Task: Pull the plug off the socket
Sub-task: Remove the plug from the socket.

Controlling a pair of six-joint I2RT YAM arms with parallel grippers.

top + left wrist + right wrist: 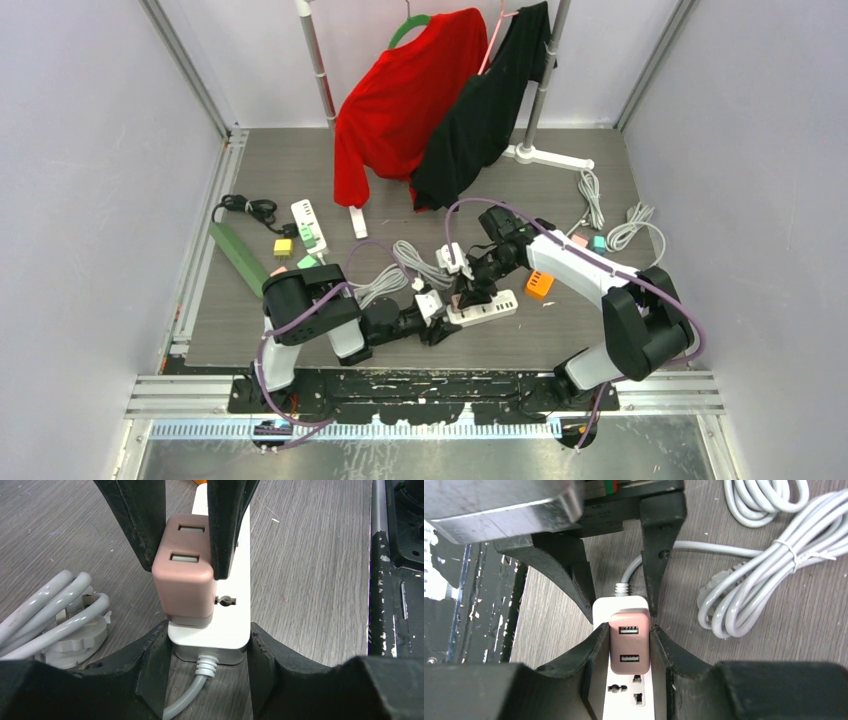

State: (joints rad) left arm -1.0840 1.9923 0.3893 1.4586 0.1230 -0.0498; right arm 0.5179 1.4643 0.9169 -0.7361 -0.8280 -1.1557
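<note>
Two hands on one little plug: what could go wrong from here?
1. The right hand pinches only the sides of the dusty-pink square USB charger plug; it may slip off when pulling.
2. The left hand holds just the cord end of the white plastic power strip, so the strip could lift or twist with the plug.

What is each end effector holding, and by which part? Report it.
Right end effector: the pink USB plug, pinched by its two long sides. Left end effector: the white power strip, clamped across its cord end.
</note>
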